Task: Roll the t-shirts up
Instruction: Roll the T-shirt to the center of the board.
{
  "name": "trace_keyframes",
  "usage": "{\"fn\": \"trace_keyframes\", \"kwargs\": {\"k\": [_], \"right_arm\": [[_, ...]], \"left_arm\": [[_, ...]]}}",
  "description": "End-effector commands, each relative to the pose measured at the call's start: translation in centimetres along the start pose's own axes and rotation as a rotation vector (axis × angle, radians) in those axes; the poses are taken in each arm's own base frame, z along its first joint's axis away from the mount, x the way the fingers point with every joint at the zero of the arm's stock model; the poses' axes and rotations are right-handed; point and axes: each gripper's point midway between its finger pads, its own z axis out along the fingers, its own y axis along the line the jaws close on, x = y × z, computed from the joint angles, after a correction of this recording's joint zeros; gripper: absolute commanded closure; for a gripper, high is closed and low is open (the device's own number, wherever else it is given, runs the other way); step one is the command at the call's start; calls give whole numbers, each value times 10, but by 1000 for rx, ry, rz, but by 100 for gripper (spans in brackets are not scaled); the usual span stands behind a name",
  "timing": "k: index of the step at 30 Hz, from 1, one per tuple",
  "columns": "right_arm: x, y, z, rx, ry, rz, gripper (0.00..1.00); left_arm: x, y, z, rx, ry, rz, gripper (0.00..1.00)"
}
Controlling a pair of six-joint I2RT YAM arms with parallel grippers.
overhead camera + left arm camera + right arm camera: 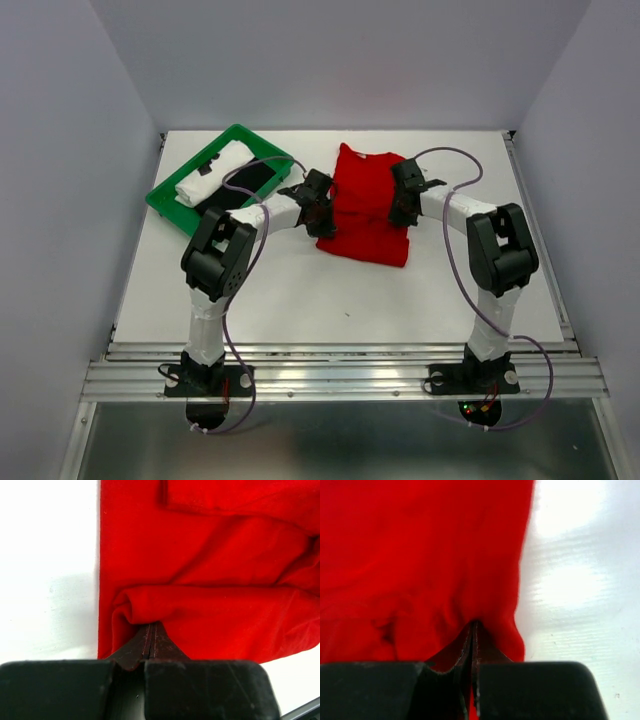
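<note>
The bright red t-shirt (365, 190) lies at the middle of the white table with its near part folded over. My left gripper (322, 215) sits at the shirt's left edge, my right gripper (398, 212) at its right edge. In the left wrist view the left gripper (151, 626) is shut, its tips buried in a bunched fold of the red t-shirt (225, 580). The right gripper (474, 625) is shut too, pinching the red t-shirt (420, 555), with red cloth showing between its jaws. A rolled white t-shirt (213, 172) and a black t-shirt (250, 182) lie in the tray.
The green plastic tray (165, 212) stands at the back left, just left of my left arm. Grey walls close in the table on the left, back and right. A metal rail (340, 375) carrying both arm bases runs along the near edge.
</note>
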Motion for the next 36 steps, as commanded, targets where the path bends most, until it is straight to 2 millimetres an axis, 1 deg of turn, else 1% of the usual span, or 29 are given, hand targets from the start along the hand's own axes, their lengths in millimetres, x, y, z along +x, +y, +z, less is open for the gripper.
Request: {"fn": "trace_keyframes", "kwargs": {"k": [1,3,4,5,6,7,8,9,10,11,12,13,14,16,17,18,19,20,21,23,24,25,28,29,30,32,33,35,36], "right_arm": [[28,-23,7,63,44,-16,98],[43,-29,3,50,66,1,98],[44,-27,-7,23,56,28,98],[65,-29,-8,9,87,27,98],[72,-28,-13,-9,91,31,98],[79,-25,-18,-25,96,46,98],[94,-23,-28,-39,107,33,98],[94,-14,-35,-63,98,34,98],[110,-15,-38,-59,120,41,98],[113,-10,-48,-79,110,41,98],[129,-7,-53,-85,127,37,98],[133,-5,-58,-95,126,25,97],[135,-8,-61,-74,122,43,97],[124,-12,-74,-61,76,82,96],[116,-20,-79,-26,35,85,95],[103,-17,-93,-52,-12,93,94],[96,-17,-100,-59,-34,87,95],[82,-13,-110,-75,-70,75,94],[77,-13,-118,-76,-78,61,93],[68,1,-142,-124,-113,-7,89],[68,5,-149,-133,-120,-37,87],[74,15,-158,-154,-126,-95,86],[83,26,-171,-146,-139,-191,79],[96,31,-174,-134,-141,-268,76],[100,37,-178,-132,-153,-305,73],[109,43,-180,-112,-177,-386,65],[124,52,-180,-117,-173,-450,62],[132,61,-182,-112,-187,-519,57],[142,66,-178,-94,-192,-573,54]], "left_arm": [[10,7,4,-22,52,-2,100],[11,11,6,-34,53,7,100],[10,12,6,-37,53,8,100],[8,16,6,-49,50,9,100],[7,19,6,-57,49,8,100],[5,21,6,-63,48,16,100],[1,24,5,-71,39,14,100],[1,24,4,-71,40,20,100],[-4,27,3,-79,31,28,100],[-7,28,1,-83,25,32,100],[-14,28,-2,-91,12,38,100],[-17,27,-4,-95,5,46,100],[-20,27,-6,-98,0,62,100],[-29,22,-16,-97,-20,82,100],[-33,21,-20,-98,-30,97,100],[-42,16,-31,-92,-60,106,100],[-44,14,-38,-92,-66,114,100],[-48,11,-46,-88,-80,124,100],[-59,5,-63,-75,-119,136,100],[-63,-1,-81,-65,-142,146,100],[-70,-9,-102,-39,-179,155,100],[-69,-9,-110,-35,-188,155,100],[-69,-11,-142,-1,-232,138,100],[-66,-8,-147,7,-235,128,100],[-58,-5,-155,28,-229,117,100],[-56,8,-163,25,-236,72,99],[-49,17,-168,18,-236,57,97],[-46,31,-174,0,-249,14,95],[-37,40,-176,-10,-246,-2,92]]}}
